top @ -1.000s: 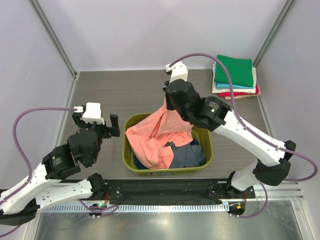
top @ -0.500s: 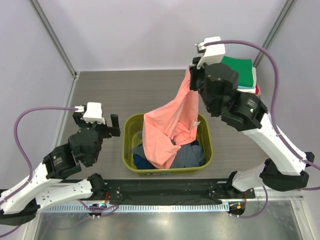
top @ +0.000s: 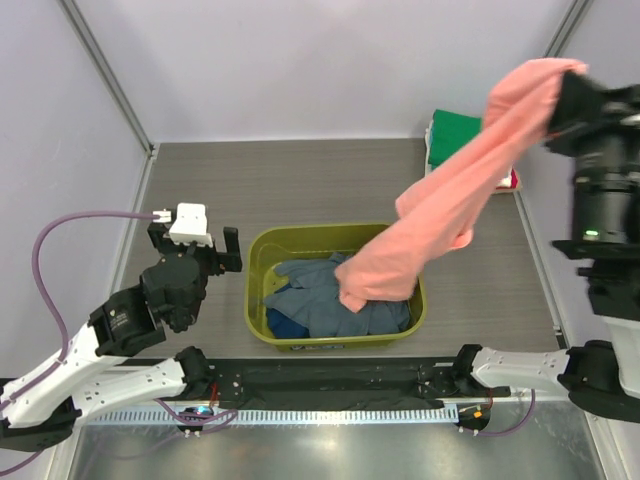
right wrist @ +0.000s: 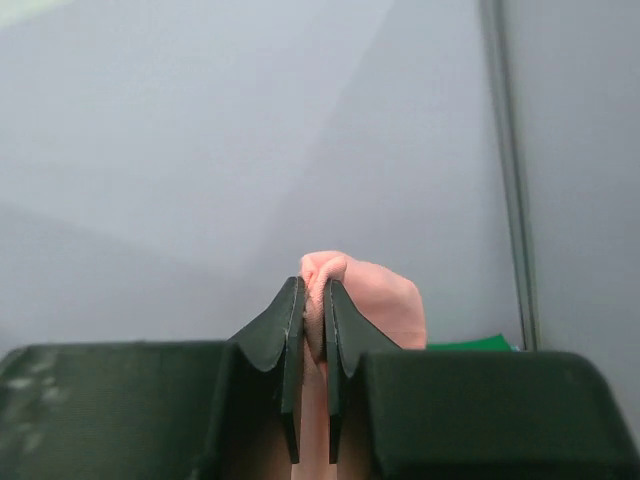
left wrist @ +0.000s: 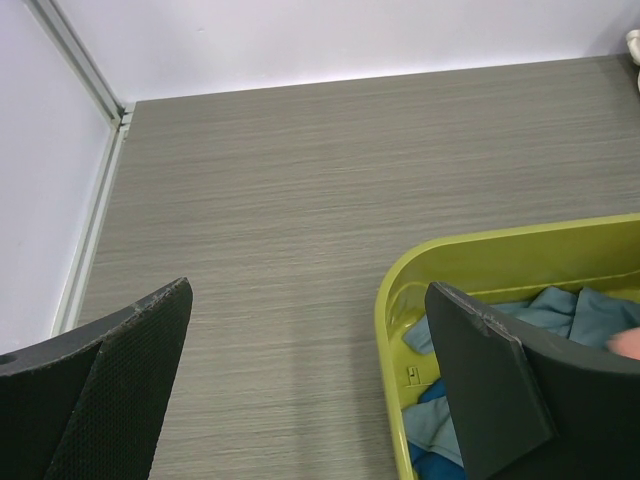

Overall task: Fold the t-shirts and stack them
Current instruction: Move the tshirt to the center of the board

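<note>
Salmon-pink t-shirt (top: 450, 210) stretched from upper right to frame centre, top pinched tight in R gripper (right wrist: 312, 335), lower end over olive tub (top: 300, 232); slate-blue t-shirts (top: 310, 290) inside tub; L gripper (left wrist: 308, 330) at left of tub, fingers wide, empty

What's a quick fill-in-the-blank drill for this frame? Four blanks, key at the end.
1. The right gripper is shut on a t-shirt whose colour is ____.
2. The left gripper holds nothing; its jaws are ____.
3. The slate-blue shirts lie ____ the olive-green tub.
4. The top shirt of the folded stack in the far right corner is ____.

Missing words: salmon-pink; open; inside; green.
</note>
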Available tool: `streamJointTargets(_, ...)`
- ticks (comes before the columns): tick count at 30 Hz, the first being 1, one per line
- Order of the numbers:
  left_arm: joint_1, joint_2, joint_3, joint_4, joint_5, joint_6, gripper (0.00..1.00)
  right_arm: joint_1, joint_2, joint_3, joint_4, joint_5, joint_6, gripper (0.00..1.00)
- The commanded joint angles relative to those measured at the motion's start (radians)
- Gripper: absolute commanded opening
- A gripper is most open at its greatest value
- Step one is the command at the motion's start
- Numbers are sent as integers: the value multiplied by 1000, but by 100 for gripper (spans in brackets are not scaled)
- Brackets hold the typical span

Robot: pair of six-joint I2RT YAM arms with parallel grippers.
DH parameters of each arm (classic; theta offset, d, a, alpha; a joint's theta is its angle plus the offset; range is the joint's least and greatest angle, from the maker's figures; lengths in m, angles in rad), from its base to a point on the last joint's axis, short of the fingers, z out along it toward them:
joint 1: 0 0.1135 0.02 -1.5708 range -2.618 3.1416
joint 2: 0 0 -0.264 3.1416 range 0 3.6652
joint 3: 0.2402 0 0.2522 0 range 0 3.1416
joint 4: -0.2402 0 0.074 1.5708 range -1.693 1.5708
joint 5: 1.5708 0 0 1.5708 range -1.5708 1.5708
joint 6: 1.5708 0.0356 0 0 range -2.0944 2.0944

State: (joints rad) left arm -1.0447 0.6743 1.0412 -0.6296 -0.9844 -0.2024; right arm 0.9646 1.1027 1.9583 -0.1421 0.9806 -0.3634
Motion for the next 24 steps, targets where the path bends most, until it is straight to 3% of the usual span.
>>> streamJointTargets(1,5,5,-3,27,-7,-3,100,-6,12,72,295,91,-250,1)
streamJointTargets(3,6,14,-1,27,-5,0,100,-6,66,108,395,148,-463,1)
streamJointTargets(4,5,16,-1,25,-5,0,100,-6,80,97,600,176,-555,1)
streamJointTargets(6,6,24,0,24,-7,0,100,-4,111,73,827,220,-822,1)
streamJointTargets(8,8,30,-1,24,-5,0,100,-4,117,86,918,216,-877,1)
streamJointTargets(15,8,62,-6,25,39,1,100,-6,117,108,984,205,-937,1)
streamJointTargets(18,11,123,6,7,98,-2,100,-6,77,16,954,222,-893,1)
streamJointTargets(23,35,318,100,-128,130,-80,100,-6,-81,-290,704,237,-631,1)
streamJointTargets(24,43,353,112,-168,162,-106,100,-6,-96,-329,656,245,-518,1)
